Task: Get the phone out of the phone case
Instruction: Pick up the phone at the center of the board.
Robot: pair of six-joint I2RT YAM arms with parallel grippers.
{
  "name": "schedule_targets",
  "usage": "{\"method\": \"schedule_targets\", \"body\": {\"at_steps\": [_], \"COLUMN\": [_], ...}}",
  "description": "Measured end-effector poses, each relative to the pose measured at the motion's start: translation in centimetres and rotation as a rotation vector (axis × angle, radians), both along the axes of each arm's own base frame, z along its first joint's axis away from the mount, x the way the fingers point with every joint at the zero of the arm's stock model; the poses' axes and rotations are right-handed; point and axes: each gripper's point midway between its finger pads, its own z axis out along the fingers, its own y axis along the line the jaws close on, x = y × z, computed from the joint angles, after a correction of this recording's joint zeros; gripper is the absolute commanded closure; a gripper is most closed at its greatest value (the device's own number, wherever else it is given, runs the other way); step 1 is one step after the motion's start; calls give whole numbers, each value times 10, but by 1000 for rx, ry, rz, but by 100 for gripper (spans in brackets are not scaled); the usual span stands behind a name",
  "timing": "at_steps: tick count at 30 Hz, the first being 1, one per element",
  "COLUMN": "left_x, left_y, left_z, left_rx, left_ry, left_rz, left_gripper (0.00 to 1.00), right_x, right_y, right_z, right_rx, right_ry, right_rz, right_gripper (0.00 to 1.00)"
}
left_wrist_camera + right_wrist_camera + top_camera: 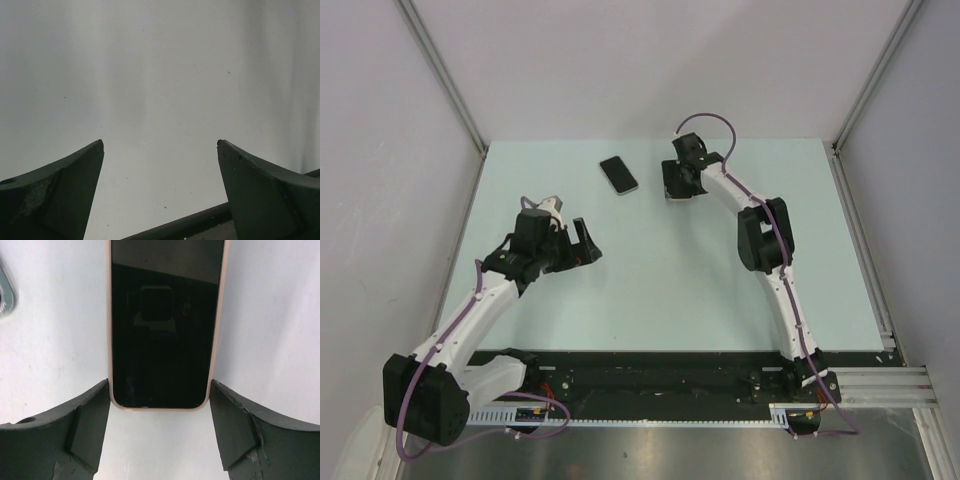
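There are two black-screened rectangular phones (pixel 618 175), one lying in one thin pinkish-beige case (pixel 160 409) whose rim frames the glass. There are two white-and-black arms, each ending in one dark two-fingered tool.

The other phone lies flat, screen up, on the pale green counter (pixel 720 280), close to its far edge and a little left of the middle. Its long axis runs diagonally, one short end toward the far-left corner and the other toward the near-right. That second end faces the right tool (pixel 676 190), which sits near it but apart. In the right wrist view the cased phone (pixel 162 325) runs straight away from the right tool (pixel 157 387), whose fingers are spread about as wide as the case, pinching it by its two long sides.

The left tool (pixel 584 245) hangs over the counter's left half, well apart from the phones. In its own wrist view the left tool (pixel 160 145) is spread wide.
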Motion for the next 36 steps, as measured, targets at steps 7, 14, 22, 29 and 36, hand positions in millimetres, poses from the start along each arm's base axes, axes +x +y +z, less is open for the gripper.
{"method": "schedule_targets", "body": {"at_steps": [7,14,22,29,36], "left_x": [-2,5,23,19,33], "left_y": [-5,-56,-97,-147,-164], "left_z": [-22,-29,-44,-71,-86], "left_rx": [-13,-302,-495,-539,-555], "left_ry": [106,230,361,489,509], "left_rz": [7,-32,-33,-106,-113], "left_gripper": [0,3,1,1,2], "right_x": [-57,-153,-228,-264,-297], "right_y": [-7,-10,-6,11,27], "right_z": [-1,1,7,16,17], "right_rx": [49,157,264,319,343], "right_ry": [104,229,305,341,373], "right_rz": [9,29,44,94,152], "right_gripper": [54,55,55,55,57]}}
